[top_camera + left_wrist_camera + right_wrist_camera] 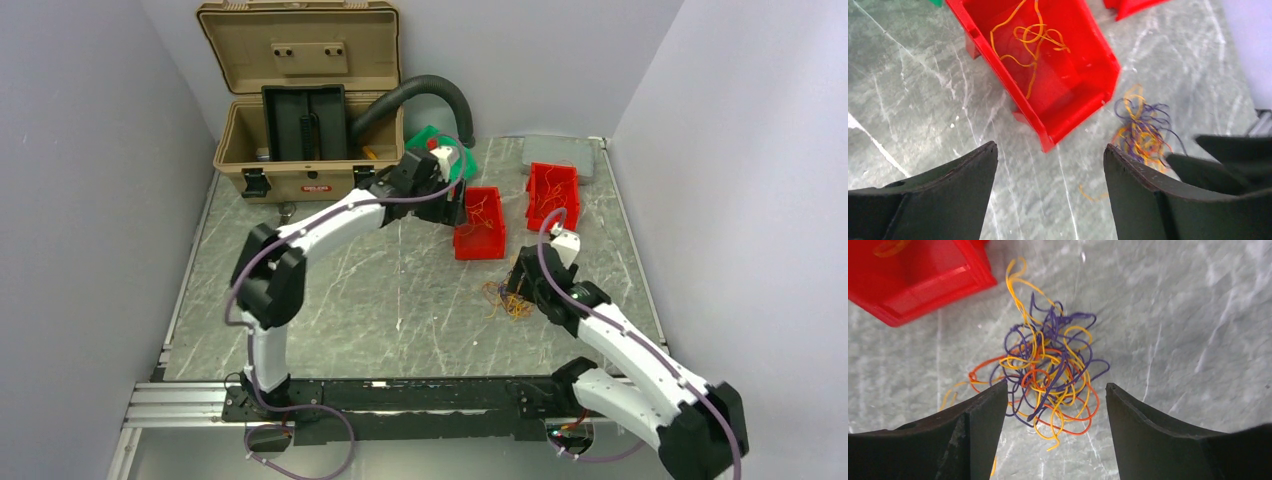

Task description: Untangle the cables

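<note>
- Right gripper point(1053, 390) hangs over the table point(400, 300), right of its middle and closer to the near edge. Its jaws are wide apart and hold nothing.
- Between and just beyond those jaws lies the tangle of cables point(1048, 370): purple-dark, yellow, orange and red strands knotted in one loose clump on the tabletop.
- One stray orange strand point(1090, 195) lies on the table near the clump.
- Just beyond the clump stands a red bin point(1073, 80) with a few loose orange cables point(1033, 40) inside.
- Left gripper point(1050, 150) hovers by this bin's left side, jaws spread wide and empty.
- A second red bin point(570, 215) sits further back, towards the right edge, with thin strands in it.
- At the far edge are a grey tray point(560, 155), a black hose point(420, 95) and an open tan toolbox point(300, 100) in the far left corner.
</note>
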Action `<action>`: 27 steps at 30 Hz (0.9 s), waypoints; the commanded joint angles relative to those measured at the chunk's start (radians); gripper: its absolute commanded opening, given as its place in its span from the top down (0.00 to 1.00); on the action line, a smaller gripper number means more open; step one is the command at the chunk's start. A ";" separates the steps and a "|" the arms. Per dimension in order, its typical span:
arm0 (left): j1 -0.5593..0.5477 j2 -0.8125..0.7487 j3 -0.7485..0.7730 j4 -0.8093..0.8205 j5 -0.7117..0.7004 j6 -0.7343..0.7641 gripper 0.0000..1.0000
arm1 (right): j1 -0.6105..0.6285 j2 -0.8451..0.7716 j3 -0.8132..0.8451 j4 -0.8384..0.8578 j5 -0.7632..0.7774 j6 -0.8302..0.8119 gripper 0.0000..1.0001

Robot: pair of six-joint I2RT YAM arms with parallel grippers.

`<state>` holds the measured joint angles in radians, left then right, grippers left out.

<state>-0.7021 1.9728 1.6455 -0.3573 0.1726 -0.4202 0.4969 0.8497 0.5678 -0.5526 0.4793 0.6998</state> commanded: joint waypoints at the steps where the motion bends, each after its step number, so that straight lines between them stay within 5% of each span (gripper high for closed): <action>1: -0.015 -0.225 -0.118 0.091 0.085 0.056 0.20 | -0.036 0.098 0.001 0.060 -0.142 0.040 0.29; 4: -0.019 -0.340 -0.255 0.124 0.097 0.073 0.21 | -0.052 0.124 -0.030 0.140 -0.192 0.042 0.41; 6: -0.019 -0.421 -0.352 0.141 0.071 0.082 0.21 | -0.054 0.148 -0.037 0.158 -0.212 0.043 0.59; 9: -0.018 -0.540 -0.524 0.190 0.008 0.080 0.21 | -0.054 0.159 -0.049 0.214 -0.306 -0.009 1.00; 18: -0.017 -0.755 -0.806 0.296 -0.039 0.059 0.20 | 0.002 0.058 -0.191 0.631 -0.869 -0.026 1.00; 22: -0.017 -0.792 -0.851 0.314 -0.040 0.049 0.20 | 0.029 0.038 -0.172 0.616 -0.872 -0.036 1.00; 27: -0.016 -0.768 -0.869 0.333 -0.012 0.043 0.20 | 0.028 0.077 -0.155 0.428 -0.685 -0.054 1.00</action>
<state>-0.7204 1.2057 0.7872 -0.0998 0.1505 -0.3630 0.5247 0.8989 0.3771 -0.0441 -0.2958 0.6712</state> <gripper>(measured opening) 0.798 0.010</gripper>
